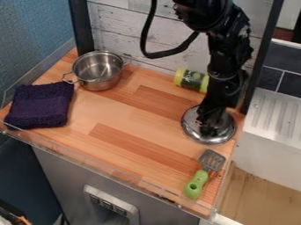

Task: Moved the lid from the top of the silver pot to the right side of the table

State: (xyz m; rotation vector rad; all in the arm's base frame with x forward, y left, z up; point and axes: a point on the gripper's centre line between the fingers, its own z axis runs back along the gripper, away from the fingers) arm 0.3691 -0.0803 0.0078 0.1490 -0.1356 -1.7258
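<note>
Spatula nearest; lid under gripper; can't tell whether clenched or released.

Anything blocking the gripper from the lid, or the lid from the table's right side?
Nothing visible: the gripper is at the lid, over the table's right side; the spatula lies nearer the camera.

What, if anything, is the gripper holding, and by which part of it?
The gripper is over the middle of the lid, but whether it grips the lid there cannot be told.
</note>
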